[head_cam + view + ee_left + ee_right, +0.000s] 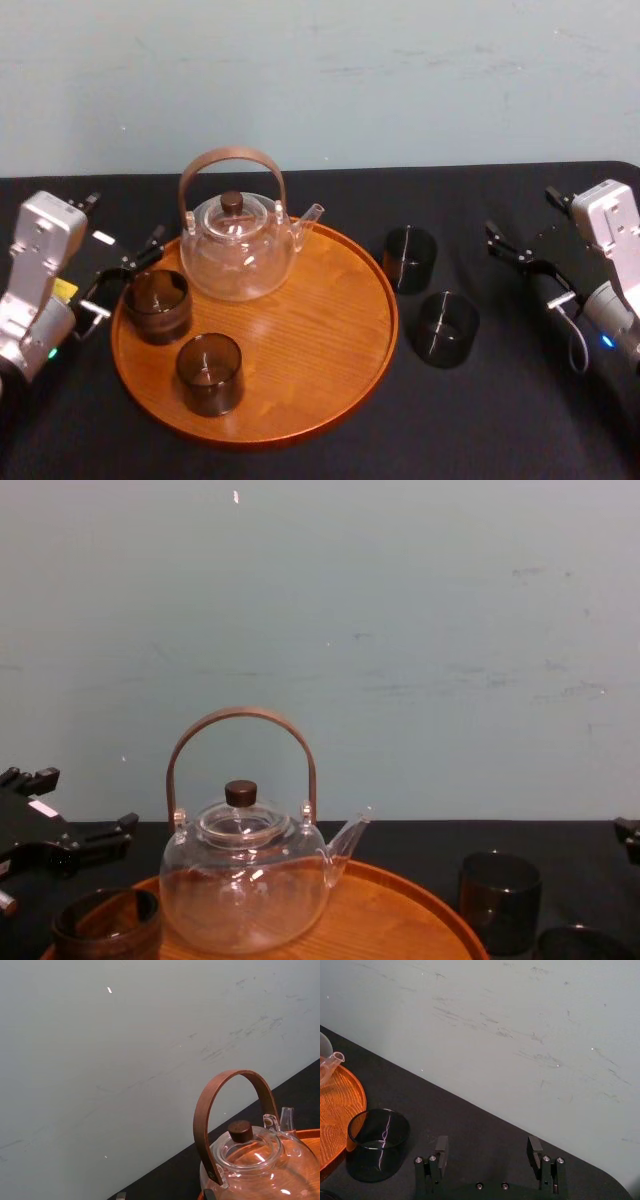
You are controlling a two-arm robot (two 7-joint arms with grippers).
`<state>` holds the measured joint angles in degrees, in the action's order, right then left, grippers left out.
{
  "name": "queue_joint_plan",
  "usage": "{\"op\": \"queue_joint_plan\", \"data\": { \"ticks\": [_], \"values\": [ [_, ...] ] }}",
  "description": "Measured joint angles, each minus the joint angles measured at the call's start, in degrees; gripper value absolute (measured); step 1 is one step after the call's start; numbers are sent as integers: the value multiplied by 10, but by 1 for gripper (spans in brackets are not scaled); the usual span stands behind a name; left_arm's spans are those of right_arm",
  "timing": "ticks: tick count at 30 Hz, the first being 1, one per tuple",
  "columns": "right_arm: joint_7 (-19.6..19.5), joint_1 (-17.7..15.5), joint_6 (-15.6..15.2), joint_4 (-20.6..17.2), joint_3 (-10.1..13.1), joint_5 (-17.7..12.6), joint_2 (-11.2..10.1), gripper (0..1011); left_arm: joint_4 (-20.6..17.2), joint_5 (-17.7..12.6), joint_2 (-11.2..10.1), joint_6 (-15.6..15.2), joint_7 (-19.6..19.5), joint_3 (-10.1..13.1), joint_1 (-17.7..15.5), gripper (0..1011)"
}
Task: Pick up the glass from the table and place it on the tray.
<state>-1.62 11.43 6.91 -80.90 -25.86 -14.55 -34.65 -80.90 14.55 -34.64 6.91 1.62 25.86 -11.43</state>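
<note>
Left gripper [127, 220] low at left, jaws open; right gripper [487, 1149] at right, jaws open.

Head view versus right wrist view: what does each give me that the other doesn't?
Head view adds: two glasses on the tray, the teapot's body, and the open left gripper beside the tray. Right wrist view adds: a close look between the right gripper's open fingers, nothing held. Both: tray edge, teapot spout, a table glass beside the tray.

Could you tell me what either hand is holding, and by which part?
Nothing: the left hand stands open beside a glass on the tray, the right hand open above the table.
</note>
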Motion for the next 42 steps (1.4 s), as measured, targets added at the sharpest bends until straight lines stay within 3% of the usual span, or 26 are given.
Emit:
{"op": "queue_joint_plan", "data": {
  "ticks": [42],
  "values": [
    [0, 0, 0, 0, 0, 0, 0, 1002, 0, 0, 0, 0, 0, 0, 0, 1002]
  ]
}}
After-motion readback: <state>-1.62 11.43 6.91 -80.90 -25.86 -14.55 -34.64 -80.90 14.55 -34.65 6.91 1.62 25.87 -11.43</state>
